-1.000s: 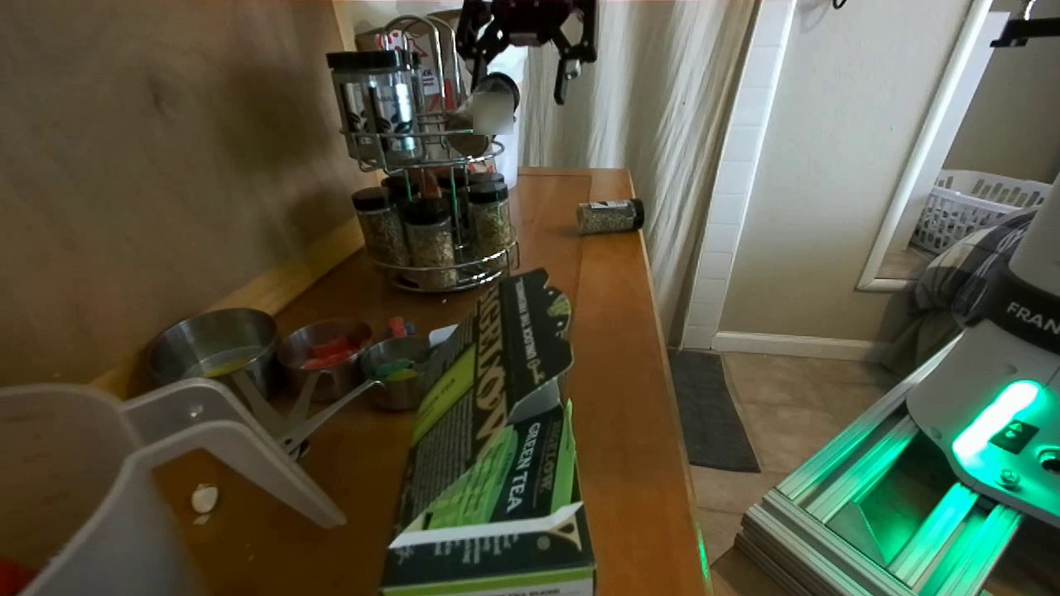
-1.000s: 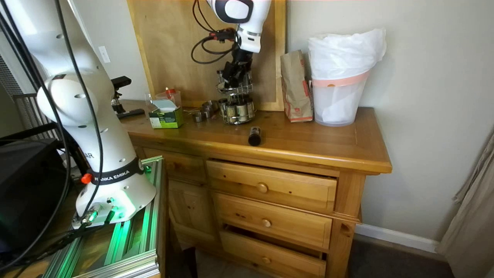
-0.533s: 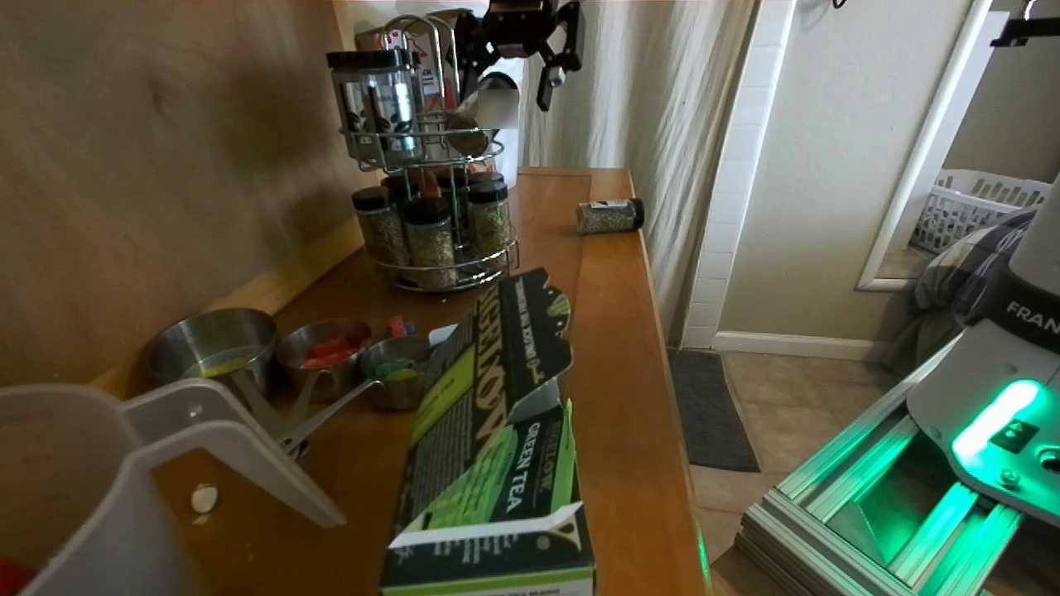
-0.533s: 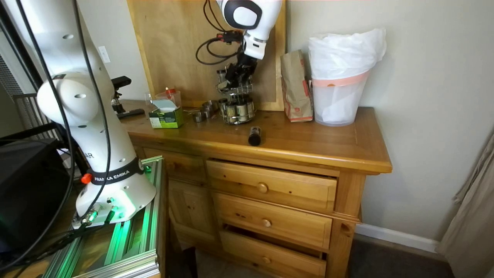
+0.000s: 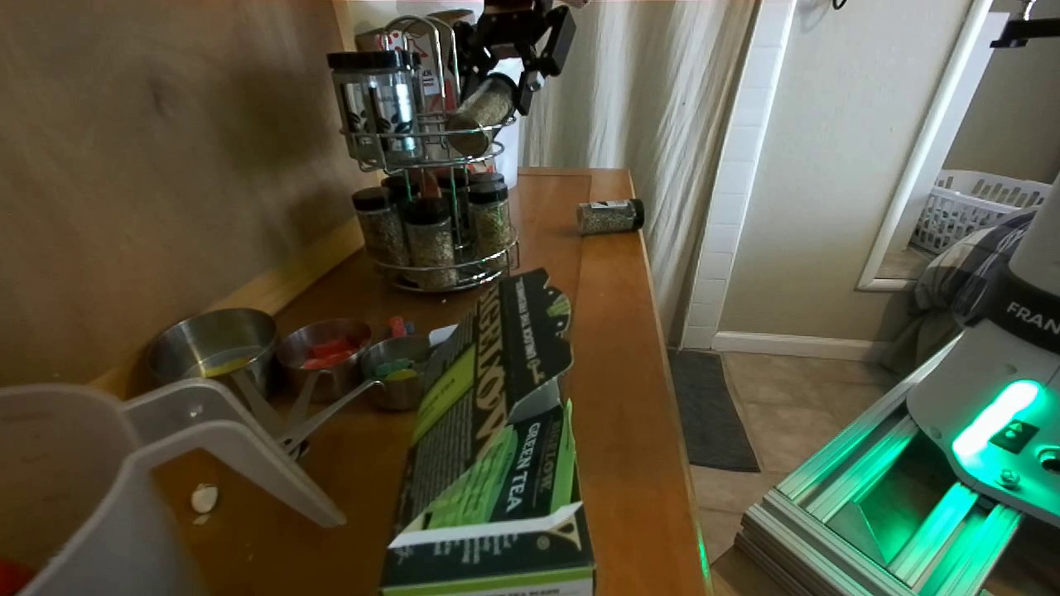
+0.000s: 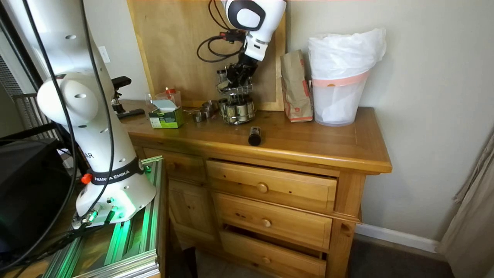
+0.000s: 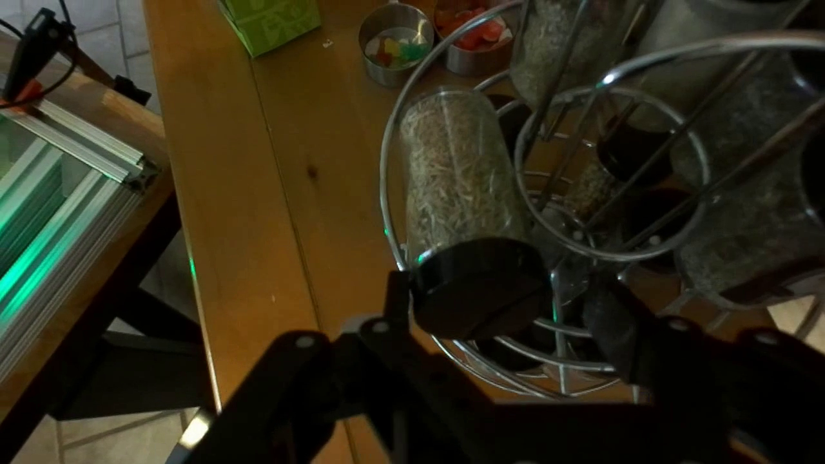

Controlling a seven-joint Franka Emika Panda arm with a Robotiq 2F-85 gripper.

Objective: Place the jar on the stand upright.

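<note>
The jar (image 5: 483, 116), clear glass with dried herbs and a dark cap, leans tilted in the upper tier of the stand (image 5: 447, 287), a two-tier chrome wire carousel. In the wrist view the jar (image 7: 457, 174) lies inside the wire ring, cap towards me. My gripper (image 7: 499, 287) straddles that cap with its jaws apart. The left finger (image 7: 396, 293) is close against the cap; whether it touches I cannot tell. A gap shows between the cap and the right finger (image 7: 612, 322). In an exterior view the gripper (image 6: 235, 83) largely hides the upper tier.
Another jar (image 5: 609, 217) lies on its side near the table edge. Several jars stand in the lower tier. A green tea box (image 5: 497, 463), metal measuring cups (image 5: 214, 348) and a plastic pitcher (image 5: 74, 488) are nearby. A paper bag (image 6: 296, 87) and white bin (image 6: 335, 102) stand beyond.
My gripper has turned around the tilted jar's cap, and its jaws have narrowed. The arm has swung right in an exterior view. The jar has stayed about where it was.
</note>
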